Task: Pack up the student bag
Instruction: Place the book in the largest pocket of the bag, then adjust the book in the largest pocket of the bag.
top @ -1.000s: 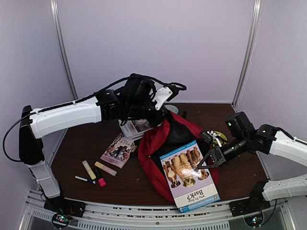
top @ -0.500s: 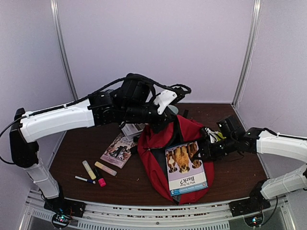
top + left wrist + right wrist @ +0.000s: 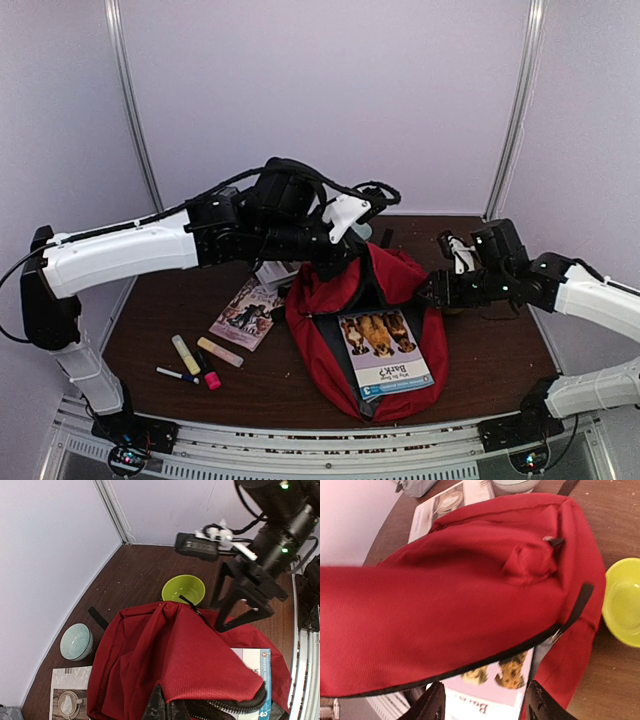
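I see the bag (image 3: 330, 320) mid-surface (image 3: 200, 290), left fingers (image 3: 157, 705) pinched shut on its flap. Right fingers (image 3: 542, 707) spread wide, empty. Dog book (image 3: 385, 355) lies partly under the flap; "Bark?" is readable.

red backpack (image 3: 312, 330): one
bowls: two (lime bowl (image 3: 183, 587), pale-blue bowl (image 3: 76, 641))
books: three (dog book (image 3: 385, 350), comic (image 3: 247, 312), booklet (image 3: 70, 695))
markers (image 3: 185, 354): apparently four

I see the dark wooden desk (image 3: 160, 300) carrying a large red fabric backpack (image 3: 310, 322), a lime-green bowl (image 3: 183, 588), a pale blue bowl (image 3: 76, 641), a picture booklet (image 3: 245, 313) and a yellow highlighter pen (image 3: 185, 354).
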Controlling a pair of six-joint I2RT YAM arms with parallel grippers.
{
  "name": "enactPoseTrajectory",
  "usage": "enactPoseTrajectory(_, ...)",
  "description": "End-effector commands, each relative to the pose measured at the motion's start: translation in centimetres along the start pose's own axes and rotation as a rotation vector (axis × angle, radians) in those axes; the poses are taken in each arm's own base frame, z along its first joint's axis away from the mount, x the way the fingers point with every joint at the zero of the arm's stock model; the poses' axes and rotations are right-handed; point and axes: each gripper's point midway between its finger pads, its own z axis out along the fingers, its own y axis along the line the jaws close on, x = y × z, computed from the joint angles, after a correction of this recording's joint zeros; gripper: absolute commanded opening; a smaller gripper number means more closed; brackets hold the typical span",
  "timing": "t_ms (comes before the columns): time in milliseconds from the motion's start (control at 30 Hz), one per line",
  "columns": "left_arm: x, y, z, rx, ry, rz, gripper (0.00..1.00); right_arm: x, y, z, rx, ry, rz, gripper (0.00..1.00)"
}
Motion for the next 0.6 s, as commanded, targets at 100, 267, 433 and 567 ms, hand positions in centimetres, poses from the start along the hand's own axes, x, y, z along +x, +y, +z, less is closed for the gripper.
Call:
enactPoseTrajectory(100,-2.0,0.8,0.1,-0.027,-0.068,0.008,0.00,9.7,4.3,-1.4,-0.193,0.173,-0.210,0.50)
enactPoseTrajectory(267,-1.6,1.6,0.3,-0.047,-0.055,-0.023,0.00,13.4,5.3,0.4,-0.227,0.214,-0.292,0.49)
enactPoseTrajectory(433,-1.7,1.8,0.1,-0.050,-0.056,-0.025,0.00,17.5,3.5,2.2,-0.135,0.353,-0.361,0.47)
enactPoseTrajectory(567,-1.7,1.5,0.3,-0.037,-0.058,-0.039,0.00,18.4,1.1,3.2,0.029,0.390,-0.389,0.44)
